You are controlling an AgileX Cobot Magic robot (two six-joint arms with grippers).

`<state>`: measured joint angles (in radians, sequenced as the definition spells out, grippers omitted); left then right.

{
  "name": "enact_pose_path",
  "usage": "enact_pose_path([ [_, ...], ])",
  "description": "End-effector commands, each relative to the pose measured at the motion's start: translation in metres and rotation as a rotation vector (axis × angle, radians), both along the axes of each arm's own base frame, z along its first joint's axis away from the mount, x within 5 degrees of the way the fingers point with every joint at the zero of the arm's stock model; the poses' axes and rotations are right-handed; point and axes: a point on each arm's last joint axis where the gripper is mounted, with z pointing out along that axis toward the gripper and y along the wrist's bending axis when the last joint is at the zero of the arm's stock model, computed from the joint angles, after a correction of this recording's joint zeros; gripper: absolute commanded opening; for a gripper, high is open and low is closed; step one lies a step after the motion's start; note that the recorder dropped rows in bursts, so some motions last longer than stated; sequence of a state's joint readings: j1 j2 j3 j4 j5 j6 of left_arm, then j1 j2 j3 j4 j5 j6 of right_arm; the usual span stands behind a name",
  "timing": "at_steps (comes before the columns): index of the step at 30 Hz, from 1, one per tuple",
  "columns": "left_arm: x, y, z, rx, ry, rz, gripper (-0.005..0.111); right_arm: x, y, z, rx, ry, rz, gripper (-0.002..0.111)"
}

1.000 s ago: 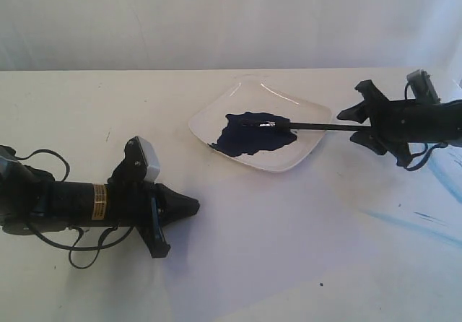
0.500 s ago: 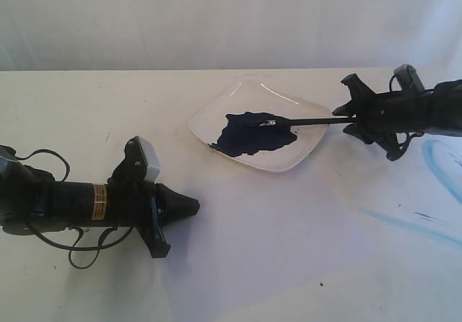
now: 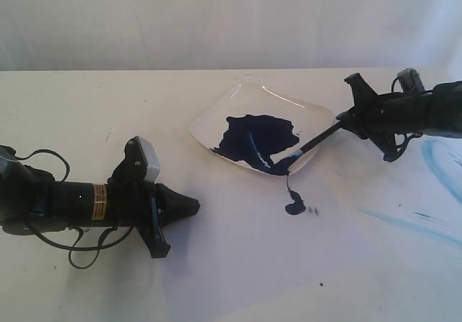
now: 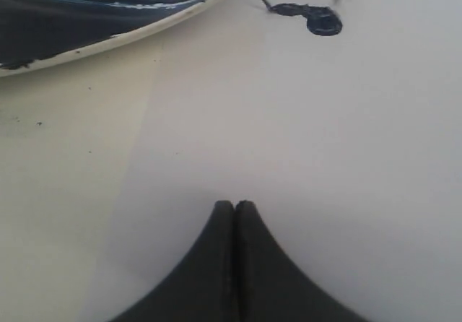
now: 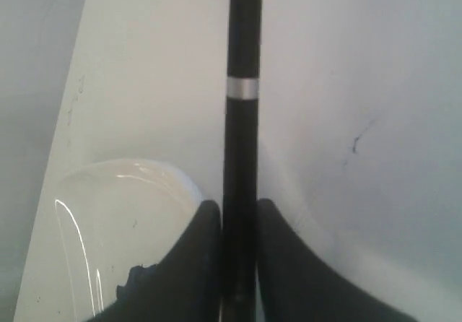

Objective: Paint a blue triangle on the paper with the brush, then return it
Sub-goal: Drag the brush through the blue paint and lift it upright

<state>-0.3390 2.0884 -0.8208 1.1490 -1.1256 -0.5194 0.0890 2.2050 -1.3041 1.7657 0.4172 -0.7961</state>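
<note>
Brush (image 3: 315, 141) clamped in right tool (image 3: 346, 118), bristles at paint dish (image 3: 209, 123) rim | blue blob (image 3: 294, 208) on paper (image 3: 325, 264) just beside dish | left tool (image 3: 191, 206) closed, empty, well apart from dish

Exterior camera raised and well back, looking down across the whole table (image 3: 72, 105); left wrist camera low and close, facing the dish (image 4: 108, 40) rim and paint blob (image 4: 323, 23); right wrist camera tight along the brush (image 5: 242, 156) toward the dish, all three shared with the exterior.
</note>
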Motion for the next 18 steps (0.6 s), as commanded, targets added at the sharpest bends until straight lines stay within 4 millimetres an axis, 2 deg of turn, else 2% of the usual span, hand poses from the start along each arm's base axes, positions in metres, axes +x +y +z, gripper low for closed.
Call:
enact_pose_path([
  [1,-0.0021,0.001,-0.0015,0.026,0.002,-0.012,0.0,0.0002,-0.0016,-0.0013,-0.037,-0.003,0.006,0.0],
  [18,-0.0021,0.001,-0.0015,0.026,0.002,-0.012,0.0,0.0002,0.0025,0.0018,0.0,-0.015,0.04,0.0],
])
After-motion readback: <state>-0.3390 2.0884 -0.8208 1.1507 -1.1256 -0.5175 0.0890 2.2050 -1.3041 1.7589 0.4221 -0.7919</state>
